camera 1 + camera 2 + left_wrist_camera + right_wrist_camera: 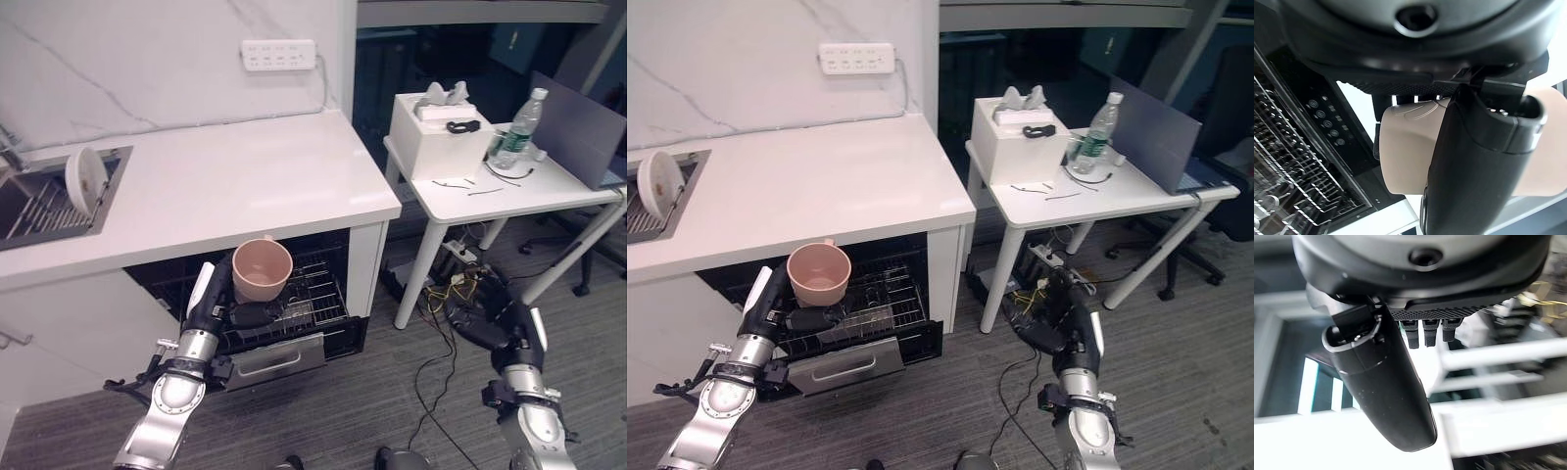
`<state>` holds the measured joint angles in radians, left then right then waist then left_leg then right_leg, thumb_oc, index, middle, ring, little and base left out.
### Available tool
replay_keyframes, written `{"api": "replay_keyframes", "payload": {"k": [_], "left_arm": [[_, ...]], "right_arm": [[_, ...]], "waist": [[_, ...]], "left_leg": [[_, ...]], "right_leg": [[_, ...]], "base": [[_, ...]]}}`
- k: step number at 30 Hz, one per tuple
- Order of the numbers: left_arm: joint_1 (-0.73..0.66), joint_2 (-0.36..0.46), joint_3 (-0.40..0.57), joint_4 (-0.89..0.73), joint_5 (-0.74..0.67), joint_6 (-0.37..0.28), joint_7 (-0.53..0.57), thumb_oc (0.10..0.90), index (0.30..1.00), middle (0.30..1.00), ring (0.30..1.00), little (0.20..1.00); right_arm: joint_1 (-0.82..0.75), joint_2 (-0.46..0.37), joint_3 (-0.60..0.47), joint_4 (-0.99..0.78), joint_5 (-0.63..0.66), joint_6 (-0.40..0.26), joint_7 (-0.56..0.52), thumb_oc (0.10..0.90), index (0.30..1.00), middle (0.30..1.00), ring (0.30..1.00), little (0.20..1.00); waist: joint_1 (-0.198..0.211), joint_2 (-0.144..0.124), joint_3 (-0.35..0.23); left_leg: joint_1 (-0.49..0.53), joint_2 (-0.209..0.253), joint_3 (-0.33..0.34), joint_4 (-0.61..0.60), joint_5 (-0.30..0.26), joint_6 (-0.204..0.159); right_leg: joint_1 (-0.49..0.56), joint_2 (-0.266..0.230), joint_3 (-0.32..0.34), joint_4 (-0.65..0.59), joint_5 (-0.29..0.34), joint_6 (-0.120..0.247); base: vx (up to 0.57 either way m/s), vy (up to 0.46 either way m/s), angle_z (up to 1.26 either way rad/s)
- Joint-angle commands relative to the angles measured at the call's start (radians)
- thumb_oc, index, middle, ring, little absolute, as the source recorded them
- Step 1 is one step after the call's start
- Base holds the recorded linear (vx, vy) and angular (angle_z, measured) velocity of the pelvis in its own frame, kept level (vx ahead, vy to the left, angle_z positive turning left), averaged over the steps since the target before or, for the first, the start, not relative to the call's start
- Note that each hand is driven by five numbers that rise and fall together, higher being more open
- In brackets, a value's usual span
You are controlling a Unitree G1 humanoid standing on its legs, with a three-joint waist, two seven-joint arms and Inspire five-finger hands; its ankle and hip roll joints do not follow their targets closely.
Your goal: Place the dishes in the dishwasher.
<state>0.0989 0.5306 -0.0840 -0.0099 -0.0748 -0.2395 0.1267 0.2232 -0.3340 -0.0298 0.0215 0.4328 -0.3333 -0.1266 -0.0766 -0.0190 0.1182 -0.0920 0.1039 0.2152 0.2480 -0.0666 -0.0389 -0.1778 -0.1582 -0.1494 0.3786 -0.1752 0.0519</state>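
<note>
My left hand (221,294) is shut on a pink cup (262,269), holding it upright above the pulled-out wire rack (309,294) of the open dishwasher under the white counter. In the left wrist view the thumb (1474,171) and fingers wrap the pink cup (1405,152), with the rack's wires (1283,166) past it. A white plate (84,179) stands on edge in the sink rack (39,206) at the far left. My right hand (495,318) is held out at the right, well above the floor in front of the side table, its fingers relaxed and holding nothing.
The dishwasher door (274,360) hangs open towards me. A white side table (509,191) at the right carries a white box (436,132), a water bottle (516,129) and a grey panel. Cables and a power strip (456,284) lie on the carpet beneath it.
</note>
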Motion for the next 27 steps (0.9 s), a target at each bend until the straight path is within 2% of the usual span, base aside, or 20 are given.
{"api": "replay_keyframes", "payload": {"k": [1,2,5,8,9,12,14,19,24,27], "left_arm": [[-0.105,-0.016,0.049,-0.046,-0.095,-0.089,0.055,0.4,0.3,0.3,0.3,0.3],[-0.109,-0.028,0.042,-0.038,-0.122,-0.073,0.05,0.4,0.3,0.3,0.3,0.3],[-0.122,-0.053,0.014,-0.022,-0.161,-0.047,0.043,0.4,0.3,0.3,0.3,0.3],[-0.138,-0.075,-0.008,-0.01,-0.201,-0.024,0.036,0.4,0.3,0.3,0.3,0.3],[-0.162,-0.097,-0.036,0.007,-0.235,-0.001,0.034,0.4,0.3,0.3,0.3,0.3],[-0.202,-0.129,-0.077,0.038,-0.277,-0.006,0.045,0.4,0.3,0.3,0.3,0.3],[-0.221,-0.137,-0.091,0.047,-0.276,-0.011,0.036,0.4,0.3,0.3,0.3,0.3],[-0.267,-0.161,-0.148,0.078,-0.264,-0.028,0.072,0.4,0.3,0.3,0.3,0.3],[-0.312,-0.19,-0.195,0.093,-0.204,-0.043,0.189,0.4,0.3,0.3,0.3,0.3],[-0.342,-0.201,-0.225,0.108,-0.164,-0.053,0.262,0.4,0.3,0.3,0.3,0.3]], "right_arm": [[-0.07,-0.066,-0.004,-0.138,0.033,-0.066,0.174,0.8,0.9,0.9,0.9,0.9],[-0.076,-0.075,0.021,-0.172,0.055,-0.045,0.251,0.8,0.9,0.9,0.9,0.9],[-0.094,-0.086,0.067,-0.215,0.098,-0.032,0.324,0.8,0.9,0.9,0.9,0.9],[-0.117,-0.085,0.099,-0.224,0.124,-0.026,0.354,0.8,0.9,0.9,0.9,0.9],[-0.152,-0.082,0.138,-0.228,0.152,-0.003,0.373,0.8,0.9,0.9,0.9,0.9],[-0.201,-0.07,0.19,-0.228,0.166,0.042,0.398,0.8,0.9,0.9,0.9,0.9],[-0.224,-0.069,0.214,-0.215,0.17,0.046,0.407,0.8,0.9,0.9,0.9,0.9],[-0.282,-0.05,0.286,-0.171,0.216,0.046,0.391,0.8,0.9,0.9,0.9,0.9],[-0.337,-0.02,0.324,-0.142,0.256,0.0,0.305,0.8,0.9,0.9,0.9,0.9],[-0.4,0.005,0.346,-0.131,0.225,0.012,0.244,0.8,0.9,0.9,0.9,0.9]], "waist": [[-0.008,0.018,-0.047],[-0.008,0.016,-0.048],[-0.007,0.01,-0.053],[-0.004,0.006,-0.057],[-0.001,0.005,-0.061],[0.006,0.003,-0.066],[0.011,0.003,-0.069],[0.025,-0.003,-0.07],[0.039,-0.007,-0.072],[0.054,-0.01,-0.073]], "left_leg": [[0.002,0.057,-0.05,0.052,-0.046,-0.044],[0.004,0.057,-0.047,0.052,-0.046,-0.043],[0.006,0.061,-0.046,0.052,-0.044,-0.044],[0.007,0.061,-0.047,0.052,-0.044,-0.045],[0.009,0.062,-0.048,0.052,-0.043,-0.046],[0.012,0.062,-0.05,0.052,-0.044,-0.047],[0.011,0.062,-0.053,0.052,-0.043,-0.047],[0.012,0.063,-0.062,0.052,-0.037,-0.052],[0.01,0.059,-0.075,0.052,-0.042,-0.047],[0.01,0.051,-0.086,0.052,-0.05,-0.045]], "right_leg": [[0.058,-0.057,-0.008,-0.079,0.117,0.118],[0.058,-0.057,-0.006,-0.079,0.117,0.117],[0.057,-0.056,-0.003,-0.079,0.12,0.115],[0.057,-0.055,-0.003,-0.079,0.121,0.114],[0.058,-0.055,-0.004,-0.079,0.121,0.113],[0.06,-0.055,-0.008,-0.079,0.121,0.112],[0.06,-0.055,-0.008,-0.079,0.12,0.11],[0.067,-0.053,-0.015,-0.079,0.127,0.109],[0.069,-0.055,-0.016,-0.079,0.126,0.108],[0.073,-0.058,-0.02,-0.079,0.12,0.106]], "base": [[-0.02,-0.007,-0.21],[-0.02,-0.018,-0.18],[-0.02,-0.032,-0.1],[-0.01,-0.027,-0.02],[-0.02,-0.03,-0.01],[-0.01,-0.004,0.0],[-0.05,-0.007,0.0],[0.0,0.0,0.0],[0.02,-0.016,0.05],[0.0,-0.005,0.01]]}}
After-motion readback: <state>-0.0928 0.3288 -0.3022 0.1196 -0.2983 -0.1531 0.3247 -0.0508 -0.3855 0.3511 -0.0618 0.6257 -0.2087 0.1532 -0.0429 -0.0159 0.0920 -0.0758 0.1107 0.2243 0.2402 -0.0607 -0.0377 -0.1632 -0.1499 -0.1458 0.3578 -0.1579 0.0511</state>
